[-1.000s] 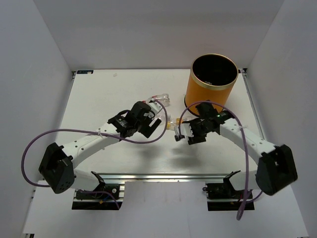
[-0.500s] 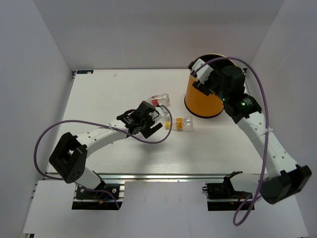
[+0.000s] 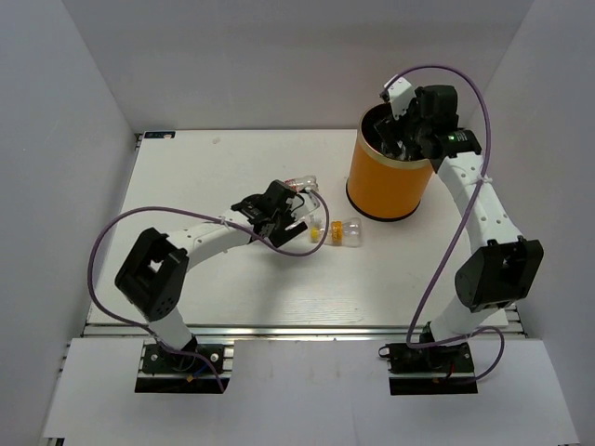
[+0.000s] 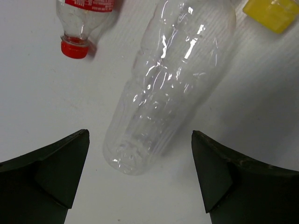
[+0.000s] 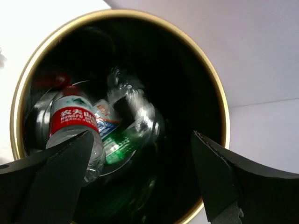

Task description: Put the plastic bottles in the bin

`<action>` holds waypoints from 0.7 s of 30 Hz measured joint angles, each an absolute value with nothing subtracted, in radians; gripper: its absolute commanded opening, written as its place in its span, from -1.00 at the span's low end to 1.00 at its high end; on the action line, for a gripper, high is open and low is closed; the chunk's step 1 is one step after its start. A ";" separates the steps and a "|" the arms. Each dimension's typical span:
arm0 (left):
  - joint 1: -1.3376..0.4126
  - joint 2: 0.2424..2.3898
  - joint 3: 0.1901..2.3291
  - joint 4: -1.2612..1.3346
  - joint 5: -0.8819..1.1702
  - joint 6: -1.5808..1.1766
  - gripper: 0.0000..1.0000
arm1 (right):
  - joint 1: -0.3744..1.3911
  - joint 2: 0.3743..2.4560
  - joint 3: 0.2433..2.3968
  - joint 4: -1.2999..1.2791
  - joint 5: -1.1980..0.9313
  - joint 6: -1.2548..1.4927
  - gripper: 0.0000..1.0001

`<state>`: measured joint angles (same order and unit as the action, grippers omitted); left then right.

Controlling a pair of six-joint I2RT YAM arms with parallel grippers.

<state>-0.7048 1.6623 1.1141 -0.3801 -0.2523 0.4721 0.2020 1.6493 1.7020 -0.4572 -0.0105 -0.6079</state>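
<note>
On the table [image 3: 186, 186], the left gripper's [image 4: 140, 135] spread jaws flank a clear bottle [image 4: 177, 70]; the right gripper [image 5: 142, 134], jaws apart, extends over the bin [image 3: 386, 181].

Robot lab booth: plain white walls [image 3: 279, 56], aluminium rail [image 3: 307, 332].

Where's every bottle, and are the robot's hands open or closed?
Bin: upright, bottles inside.
Red-labelled bottle: in bin.
Green bottle: in bin.
Clear bottle: lying on table, not gripped.
Red-capped bottle: lying on table.
Yellow-capped bottle: lying on table.
Left gripper: open.
Right gripper: open, over bin.
</note>
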 measured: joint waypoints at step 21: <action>-0.631 1.926 1.328 -0.508 -0.051 0.576 -0.20 | 0.131 0.947 0.983 -0.478 -0.442 -0.617 0.78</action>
<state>-0.6312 1.9259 1.3285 -0.5083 -0.0513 0.5762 0.1310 0.9466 0.9829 -0.4778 -0.4423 -0.6174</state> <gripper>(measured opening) 0.663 0.894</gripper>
